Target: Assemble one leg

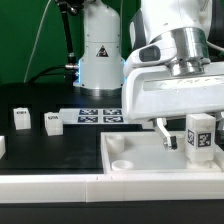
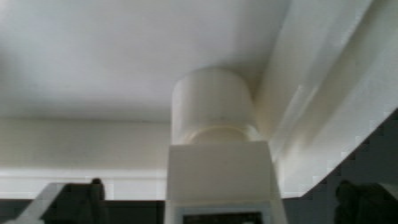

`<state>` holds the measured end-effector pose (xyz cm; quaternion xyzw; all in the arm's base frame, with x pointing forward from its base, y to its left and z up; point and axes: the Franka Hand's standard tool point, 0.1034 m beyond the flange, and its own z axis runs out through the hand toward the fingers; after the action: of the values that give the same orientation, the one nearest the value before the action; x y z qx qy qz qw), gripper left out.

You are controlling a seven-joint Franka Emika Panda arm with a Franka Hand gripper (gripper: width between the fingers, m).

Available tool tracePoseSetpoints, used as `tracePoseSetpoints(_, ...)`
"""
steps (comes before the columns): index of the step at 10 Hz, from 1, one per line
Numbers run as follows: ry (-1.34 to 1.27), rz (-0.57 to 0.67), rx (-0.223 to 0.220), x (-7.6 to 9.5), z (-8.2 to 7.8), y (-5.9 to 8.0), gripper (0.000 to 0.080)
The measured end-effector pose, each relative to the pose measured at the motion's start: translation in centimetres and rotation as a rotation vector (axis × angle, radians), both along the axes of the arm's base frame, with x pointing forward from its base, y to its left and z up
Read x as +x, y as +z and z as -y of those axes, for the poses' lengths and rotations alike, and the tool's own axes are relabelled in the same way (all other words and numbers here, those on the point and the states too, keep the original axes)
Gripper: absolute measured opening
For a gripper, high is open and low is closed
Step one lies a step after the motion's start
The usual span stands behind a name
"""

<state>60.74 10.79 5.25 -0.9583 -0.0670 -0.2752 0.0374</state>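
A white leg (image 1: 199, 137) with a black-and-white tag stands upright on the large white panel (image 1: 140, 150), near the exterior view's right edge. My gripper (image 1: 197, 146) hangs over it, open, with the leg between the fingers. One finger (image 1: 166, 136) shows apart from the leg on the exterior view's left; the other is out of view. In the wrist view the leg (image 2: 221, 130) runs up the middle, its rounded end against the panel (image 2: 107, 60). The gripper (image 2: 222, 205) has its dark fingertips (image 2: 79, 200) to either side, with gaps to the leg.
Three more white legs lie on the black table at the exterior view's left: two (image 1: 22, 119) (image 1: 52, 122) side by side and one (image 1: 2, 145) at the edge. The marker board (image 1: 100, 113) lies behind the panel. A round socket (image 1: 122, 160) shows in the panel's front corner.
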Motion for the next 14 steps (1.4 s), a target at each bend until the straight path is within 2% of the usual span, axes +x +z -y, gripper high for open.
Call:
tracePoseSetpoints(1, 0.001, -0.003, 0.000, 0.0, 0.0, 0.2, 0.0649)
tracePoseSetpoints(3, 0.002, 0.003, -0.001, 0.4, 0.1, 2.3, 0.0649)
tracePoseSetpoints(5, -0.004, 0.002, 0.001, 1.0, 0.5, 3.0, 0.0649)
tracePoseSetpoints(8, -0.009, -0.077, 0.000, 1.8, 1.0, 2.8, 0.0649)
tracePoseSetpoints(11, 0.014, -0.344, 0.005, 1.7, 0.6, 2.5, 0.0649)
tracePoseSetpoints(13, 0.021, -0.432, 0.009, 1.4, -0.2, 2.4, 0.0649)
tracePoseSetpoints(14, 0.022, -0.413, 0.009, 1.7, -0.3, 2.6, 0.0649)
